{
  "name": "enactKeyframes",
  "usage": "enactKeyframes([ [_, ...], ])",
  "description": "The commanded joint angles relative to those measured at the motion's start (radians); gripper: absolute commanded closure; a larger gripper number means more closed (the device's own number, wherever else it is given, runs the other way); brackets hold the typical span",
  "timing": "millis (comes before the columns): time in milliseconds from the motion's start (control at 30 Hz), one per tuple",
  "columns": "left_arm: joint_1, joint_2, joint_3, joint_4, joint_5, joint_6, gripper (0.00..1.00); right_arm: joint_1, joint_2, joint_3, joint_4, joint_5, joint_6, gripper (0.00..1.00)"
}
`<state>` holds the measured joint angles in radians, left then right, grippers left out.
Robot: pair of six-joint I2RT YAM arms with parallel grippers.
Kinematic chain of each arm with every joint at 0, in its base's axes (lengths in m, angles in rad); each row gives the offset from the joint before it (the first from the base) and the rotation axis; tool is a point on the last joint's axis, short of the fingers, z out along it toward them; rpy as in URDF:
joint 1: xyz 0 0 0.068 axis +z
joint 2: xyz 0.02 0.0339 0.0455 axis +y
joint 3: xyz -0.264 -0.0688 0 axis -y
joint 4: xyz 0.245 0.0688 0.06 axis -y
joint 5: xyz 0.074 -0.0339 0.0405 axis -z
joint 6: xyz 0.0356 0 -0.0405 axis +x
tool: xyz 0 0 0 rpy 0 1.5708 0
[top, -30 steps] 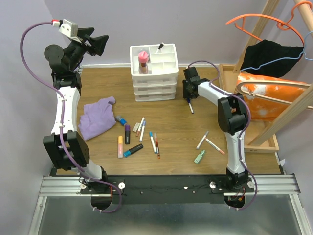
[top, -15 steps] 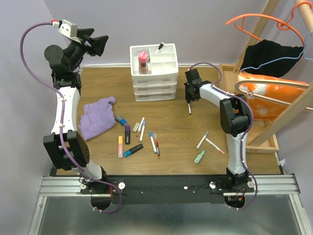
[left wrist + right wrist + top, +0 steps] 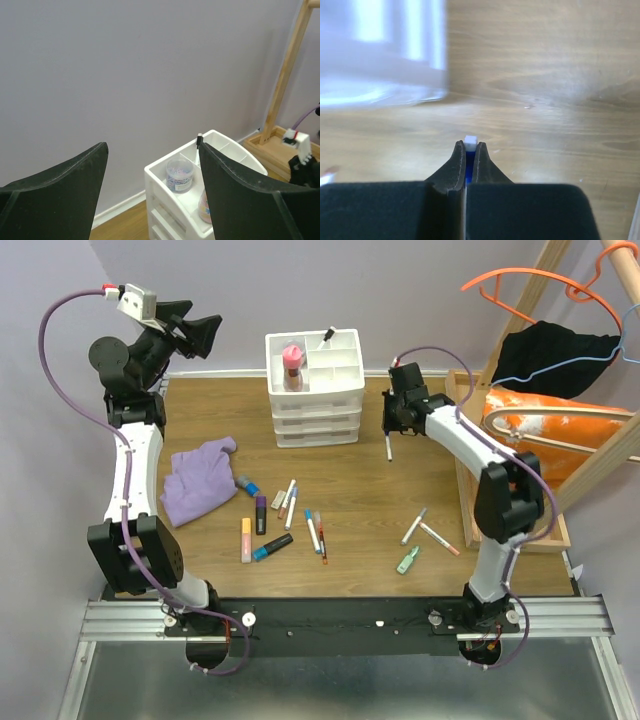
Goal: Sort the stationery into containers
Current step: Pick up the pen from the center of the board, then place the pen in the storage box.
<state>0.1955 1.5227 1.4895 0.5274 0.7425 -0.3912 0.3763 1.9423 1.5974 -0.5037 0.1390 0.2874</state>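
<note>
right gripper (image 3: 391, 428): closed, pinching a thin pen (image 3: 388, 447). The wrist view shows both fingers (image 3: 451, 170) pressed together on it, with only its white tip poking out past them.
held pen position: at 3 o'clock of the white organiser (image 3: 318, 410), near its drawer stack but apart from it. The pen points down toward the table (image 3: 360, 500). Can't tell if the lower end touches the wood.
left gripper (image 3: 203, 333): open wide with nothing between the fingers. It is raised high at 9-10 o'clock of the organiser and faces it.
left wrist view: the organiser's top compartments sit between the two black fingers (image 3: 60, 180).
organiser contents: a pink bottle (image 3: 292, 364) in the left compartment and a black pen (image 3: 327, 337) standing tilted in a back cell. The left wrist view also shows a small clear jar (image 3: 179, 173).
main stationery cluster: on the table at 6 o'clock of the organiser. It includes a purple marker (image 3: 260, 515), an orange highlighter (image 3: 246, 538), a black-and-blue marker (image 3: 272, 546), several white pens (image 3: 290, 502), a red pen (image 3: 321, 537) and a blue-capped stub (image 3: 247, 485).
second group: at 5 o'clock, well apart from the cluster. It has two white pens (image 3: 413, 525) and a green stub (image 3: 407, 560).
purple cloth (image 3: 198, 482): crumpled at 8 o'clock, just beside the cluster.
wooden frame (image 3: 525, 530): along the right table edge.
</note>
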Motion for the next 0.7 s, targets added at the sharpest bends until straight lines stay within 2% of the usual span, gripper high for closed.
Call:
enactKeyframes([
  [0,-0.002,-0.055,-0.012,0.028,0.008,-0.012,0.18,0.111,-0.208,-0.047,-0.016,-0.076,-0.019,1.0],
  [133,-0.016,-0.081,-0.037,0.026,0.003,-0.015,0.18,0.211,-0.282,0.001,-0.018,-0.07,-0.034,0.99],
  [233,-0.03,-0.091,-0.041,0.016,-0.002,-0.011,0.18,0.234,-0.318,0.047,0.063,-0.079,-0.085,0.99],
  [333,-0.039,-0.098,-0.037,-0.016,0.0,0.009,0.18,0.236,-0.322,0.055,0.281,-0.09,-0.183,1.0],
  [367,-0.042,-0.099,-0.037,-0.027,0.001,0.015,0.18,0.236,-0.319,0.052,0.42,-0.087,-0.21,0.99],
  [467,-0.059,-0.108,-0.046,-0.093,0.017,0.054,0.18,0.234,-0.261,0.048,0.676,-0.076,-0.286,0.99],
  [667,-0.088,-0.165,-0.149,-0.222,0.009,0.213,0.18,0.231,-0.102,0.177,0.953,-0.03,-0.346,0.99],
])
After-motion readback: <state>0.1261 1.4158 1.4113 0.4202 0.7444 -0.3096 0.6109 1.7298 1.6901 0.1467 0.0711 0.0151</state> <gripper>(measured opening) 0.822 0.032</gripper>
